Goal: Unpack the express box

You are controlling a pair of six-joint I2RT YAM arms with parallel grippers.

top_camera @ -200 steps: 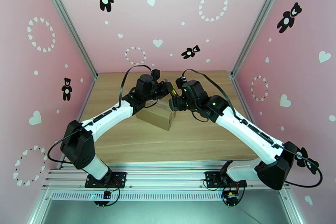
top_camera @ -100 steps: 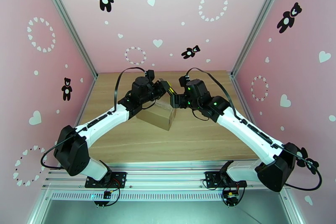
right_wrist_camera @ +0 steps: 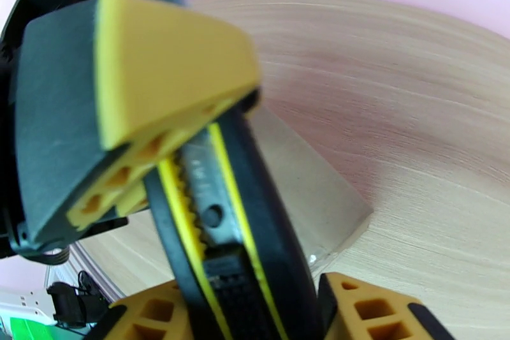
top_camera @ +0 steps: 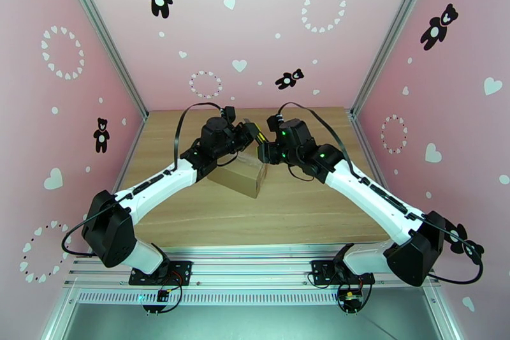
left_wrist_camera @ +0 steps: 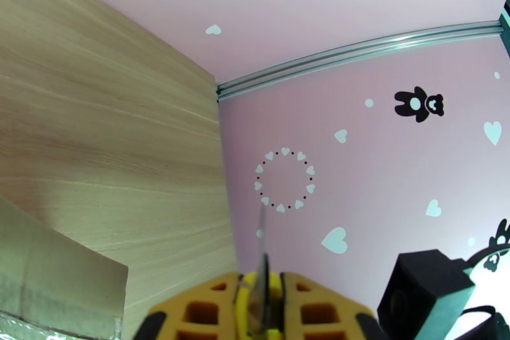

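Top external: closed express box (top_camera: 241, 177)

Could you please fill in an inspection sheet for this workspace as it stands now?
Surface: wooden table, no damage seen.
Job's things: express box lies mid-table, looks closed, shiny tape on it; utility knife is held above it.
Clutter: nothing seen.
Claws: left claw is shut on the knife; right claw flanks the knife's handle, grip unclear.
Cables: black cables loop over both wrists, off the box.
Surroundings: pink walls with bear and heart stickers; metal frame rails.
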